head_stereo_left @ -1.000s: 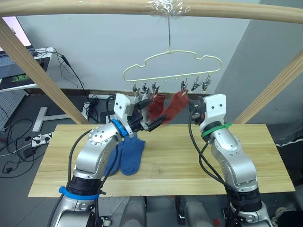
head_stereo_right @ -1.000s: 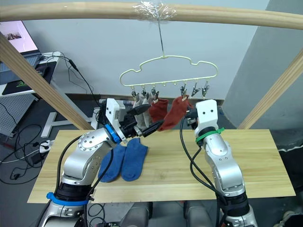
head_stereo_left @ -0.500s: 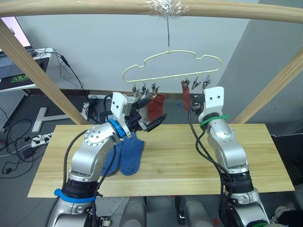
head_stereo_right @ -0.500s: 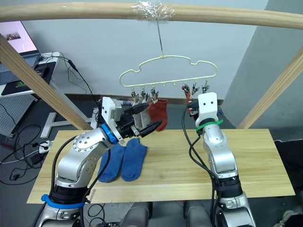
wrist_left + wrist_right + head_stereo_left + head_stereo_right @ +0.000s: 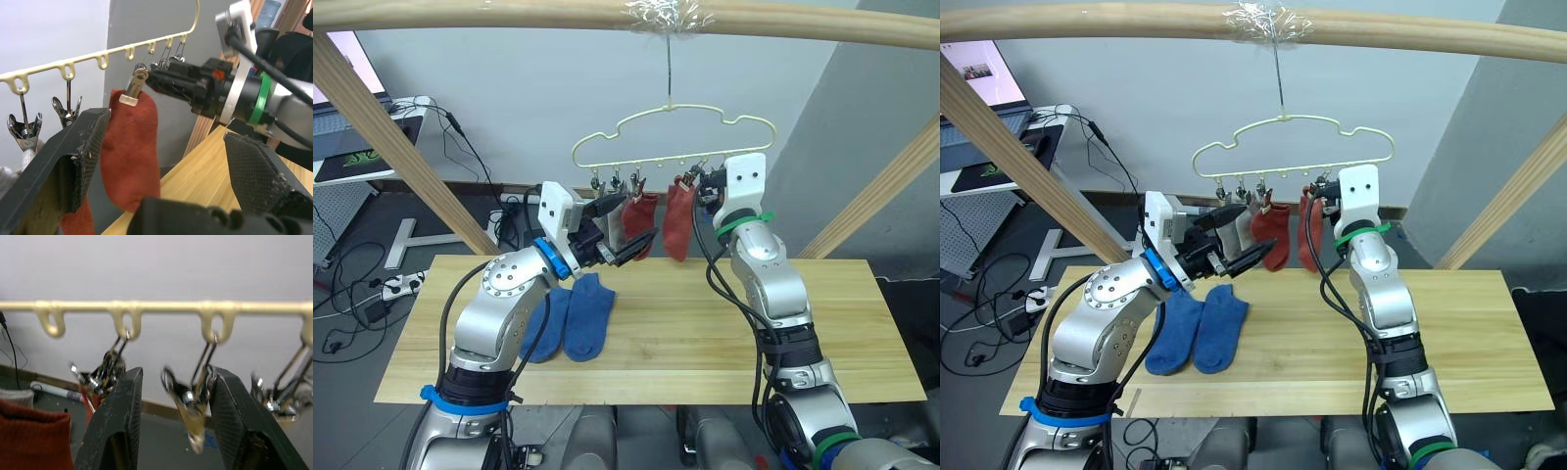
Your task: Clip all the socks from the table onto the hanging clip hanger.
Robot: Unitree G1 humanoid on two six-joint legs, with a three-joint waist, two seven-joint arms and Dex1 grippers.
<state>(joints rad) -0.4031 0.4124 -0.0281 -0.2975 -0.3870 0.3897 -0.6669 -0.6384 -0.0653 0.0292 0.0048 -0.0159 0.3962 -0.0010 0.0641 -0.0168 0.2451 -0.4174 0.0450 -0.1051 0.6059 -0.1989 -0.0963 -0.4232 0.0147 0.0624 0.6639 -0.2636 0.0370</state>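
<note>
The pale-yellow clip hanger (image 5: 669, 104) hangs from the beam above the table (image 5: 724, 333). Two rust red socks (image 5: 643, 217) (image 5: 678, 220) and grey socks (image 5: 612, 217) hang from its clips. Side by side on the table's left part lie two blue socks (image 5: 587, 315) (image 5: 546, 325). My left gripper (image 5: 639, 217) stands open just in front of the hanging socks, holding nothing. My right gripper (image 5: 698, 182) is up at the clip row, open, with one bare clip (image 5: 190, 401) between its fingers (image 5: 115, 431). The neighbouring clip (image 5: 136, 81) holds a red sock.
A thick wooden beam (image 5: 509, 15) runs overhead, with slanted wooden posts on the left (image 5: 401, 147) and right (image 5: 886, 191). A desk with a laptop (image 5: 352, 147) and floor cables (image 5: 362, 284) lie behind on the left. The table's right half is bare wood.
My right gripper has moved to the clip row. The second red sock, earlier stretched towards my left gripper, now hangs straight down. My left gripper stays open, slightly higher.
</note>
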